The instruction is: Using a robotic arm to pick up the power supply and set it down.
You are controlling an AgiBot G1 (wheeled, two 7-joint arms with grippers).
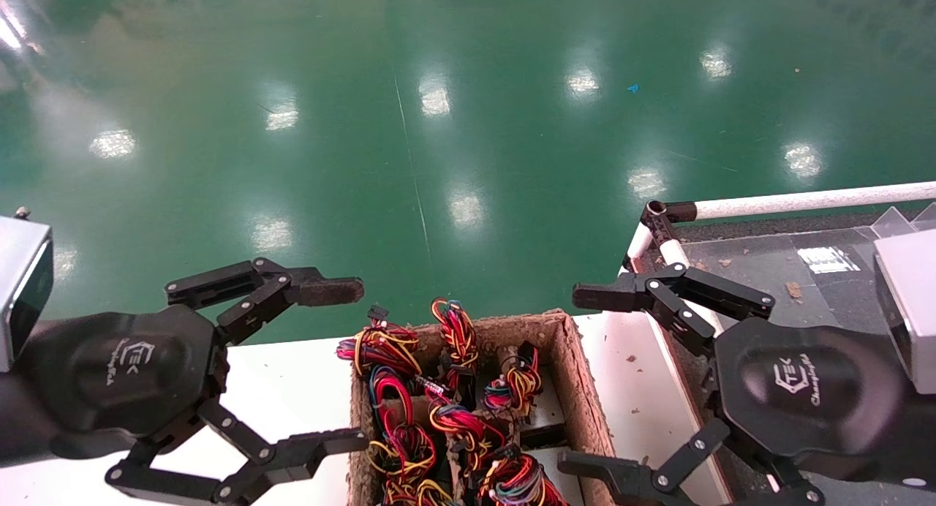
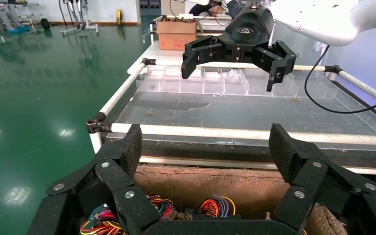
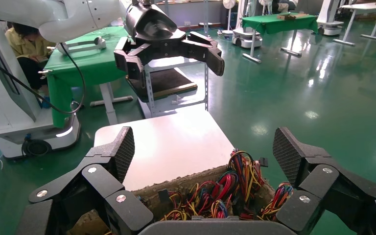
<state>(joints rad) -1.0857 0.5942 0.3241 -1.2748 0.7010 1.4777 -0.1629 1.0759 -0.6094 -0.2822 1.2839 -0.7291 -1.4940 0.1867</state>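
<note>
A brown cardboard box (image 1: 578, 360) stands on the white table between my two grippers. Several power supplies fill it, showing mainly as looped red, yellow, black and blue wire bundles (image 1: 453, 418); their grey bodies are mostly hidden. My left gripper (image 1: 360, 365) hovers open at the box's left side. On the other side my right gripper (image 1: 570, 379) is open as well. Neither holds anything. In the left wrist view my left gripper (image 2: 205, 147) frames the box wall (image 2: 200, 183) and wires (image 2: 215, 205). In the right wrist view my right gripper (image 3: 203, 152) frames the wires (image 3: 225, 186).
The white table (image 1: 292, 374) extends left of the box. On the right is a dark platform with a white tube rail (image 1: 804, 199) and clear plastic dividers (image 2: 200, 83). Green floor (image 1: 439, 126) lies beyond the table's far edge.
</note>
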